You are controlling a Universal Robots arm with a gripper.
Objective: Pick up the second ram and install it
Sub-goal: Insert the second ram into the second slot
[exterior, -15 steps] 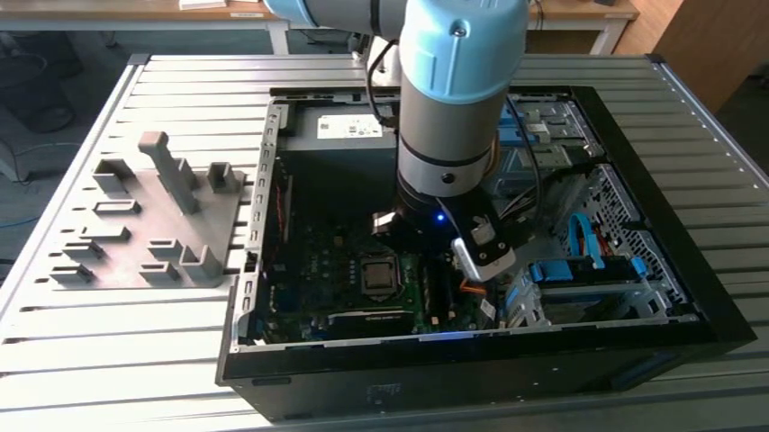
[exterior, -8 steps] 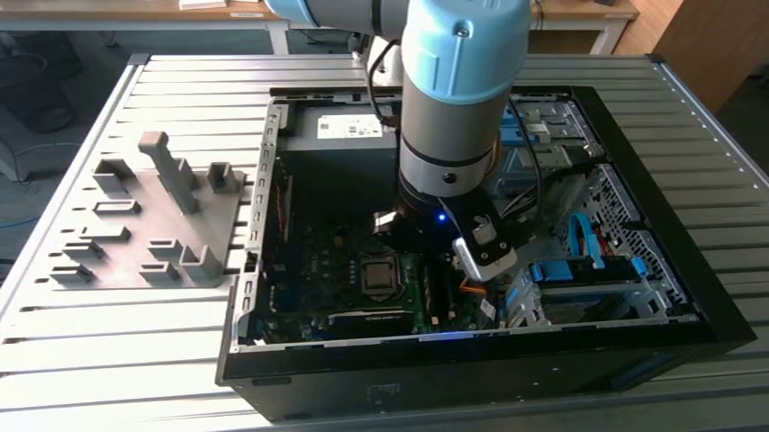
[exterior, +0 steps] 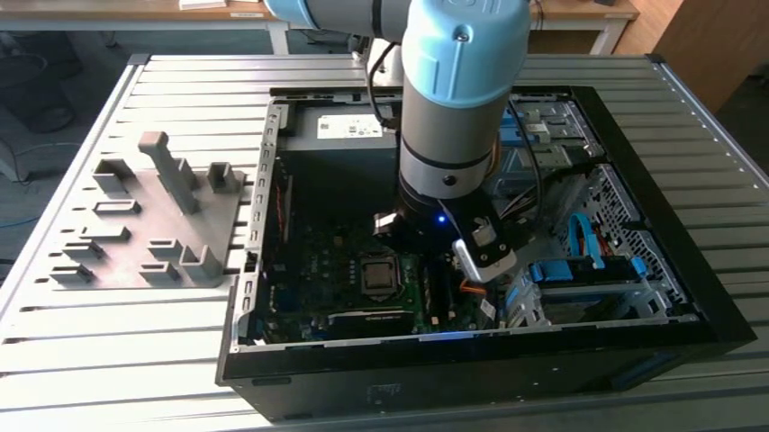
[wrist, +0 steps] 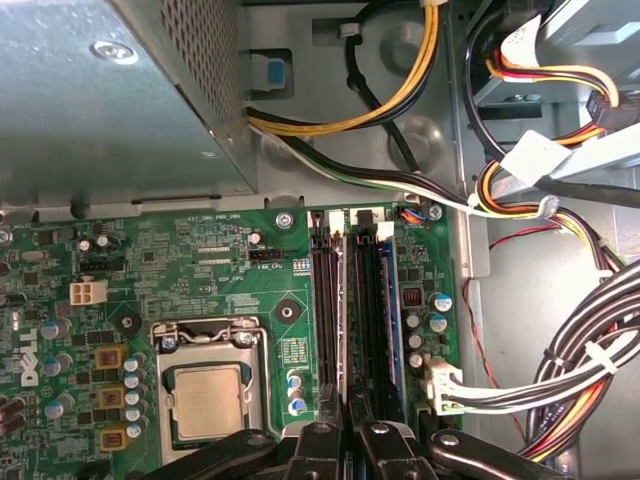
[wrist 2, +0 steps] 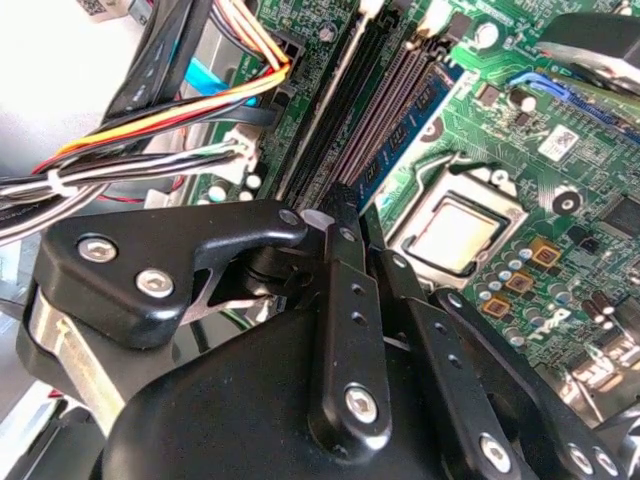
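Note:
My gripper (exterior: 455, 274) is low inside the open computer case, over the ram slots (wrist: 366, 300) beside the processor socket (exterior: 377, 274). In both wrist views its black fingers stand close together with only a thin gap at the gripper's tip (wrist 2: 355, 225) (wrist: 348, 425). The second ram (wrist 2: 400, 145), a thin blue-green stick seen edge-on, runs along the slots and straight in under my fingertips (wrist 2: 322, 216). The stick is upright and in line with the slots. I cannot see whether it is seated in one.
Bundles of coloured cables (wrist: 590, 350) (wrist 2: 150, 130) hang close beside the slots. The metal power supply box (wrist: 110, 90) lies past the slots' far end. A grey fixture plate (exterior: 144, 216) with upright blocks lies outside the case at the exterior view's left. Drive bays with blue clips (exterior: 577, 270) fill the case's other side.

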